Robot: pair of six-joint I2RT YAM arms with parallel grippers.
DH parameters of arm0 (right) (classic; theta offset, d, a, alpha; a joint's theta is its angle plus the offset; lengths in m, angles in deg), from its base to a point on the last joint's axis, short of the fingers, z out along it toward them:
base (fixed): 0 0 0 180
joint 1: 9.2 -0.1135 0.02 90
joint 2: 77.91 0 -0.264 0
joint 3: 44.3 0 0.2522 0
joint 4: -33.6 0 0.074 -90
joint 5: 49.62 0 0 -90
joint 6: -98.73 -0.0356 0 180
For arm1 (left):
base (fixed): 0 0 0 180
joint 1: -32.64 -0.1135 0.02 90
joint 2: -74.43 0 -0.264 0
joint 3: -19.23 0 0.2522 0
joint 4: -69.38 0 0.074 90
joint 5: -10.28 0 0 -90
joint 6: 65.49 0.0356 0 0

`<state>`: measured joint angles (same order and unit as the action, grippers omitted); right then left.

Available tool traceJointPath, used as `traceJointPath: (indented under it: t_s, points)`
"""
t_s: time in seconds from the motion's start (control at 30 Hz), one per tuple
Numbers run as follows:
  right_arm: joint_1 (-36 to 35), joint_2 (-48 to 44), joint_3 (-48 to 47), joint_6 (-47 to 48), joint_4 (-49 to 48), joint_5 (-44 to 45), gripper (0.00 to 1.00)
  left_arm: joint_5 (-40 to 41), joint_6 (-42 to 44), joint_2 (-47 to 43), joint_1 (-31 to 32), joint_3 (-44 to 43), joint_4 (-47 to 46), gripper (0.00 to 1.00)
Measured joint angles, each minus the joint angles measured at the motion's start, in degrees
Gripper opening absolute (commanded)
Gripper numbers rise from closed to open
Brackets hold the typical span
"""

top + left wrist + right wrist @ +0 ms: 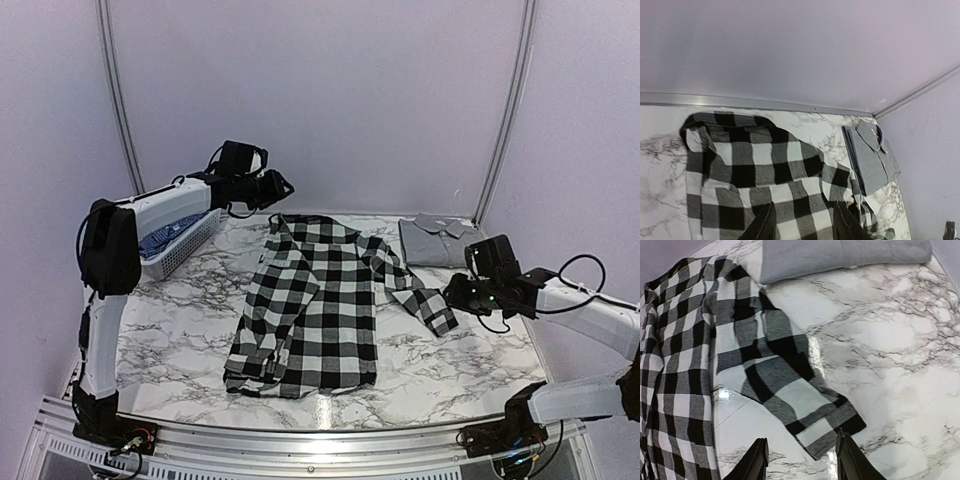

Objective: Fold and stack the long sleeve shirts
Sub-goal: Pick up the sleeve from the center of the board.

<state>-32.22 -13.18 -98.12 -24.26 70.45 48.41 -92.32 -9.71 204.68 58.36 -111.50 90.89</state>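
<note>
**One sleeve left to fold in on the checked shirt**

One black-and-white checked shirt (pixel 310 310) lies spread on the marble bench (pixel 170 330), about the middle, with its collar (pixel 725 120) at the far end and its hem at the near end. Its left side looks folded in over the body. The right sleeve (pixel 785 390) lies stretched out to the right, with the cuff (pixel 830 425) flat on the bare marble.

The right pincer (pixel 800 460) hangs close to that cuff. Its jaws stand apart with the cuff's corner showing below, between them, so it grips nothing. The left pincer (pixel 280 188) hovers above the far left of the shirt, close to the collar. In the left wrist view its fingers also stand apart and empty.

A grey folded shirt (pixel 437 240) sits at the far right, clear of the sleeve. A white basket (pixel 185 250) holding blue cloth sits at the far left.

The step in hand appears to be the sleeve fold. The next move probably calls for the right pincer to drop onto the cuff, pinch it, and carry it left across the body. The lift should be kept low so the soft cloth does not drag the body out of line. The left pincer seems well placed to pin the shoulder.
</note>
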Motion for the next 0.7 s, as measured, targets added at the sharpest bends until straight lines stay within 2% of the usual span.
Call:
traceJointPath:
  t_s: [0.37, 0.7]
  points:
    - [11.04, -3.67, 12.0, -0.92, -4.37, -4.5, 0.37, -0.44, 1.09, -11.19, 13.73, 17.86, 0.42, 0.38]
    - [12.92, 3.54, 13.53, 0.39, -13.57, -8.74, 0.37, -0.17, 1.29, -17.09, 22.05, 26.08, 0.72, 0.38]
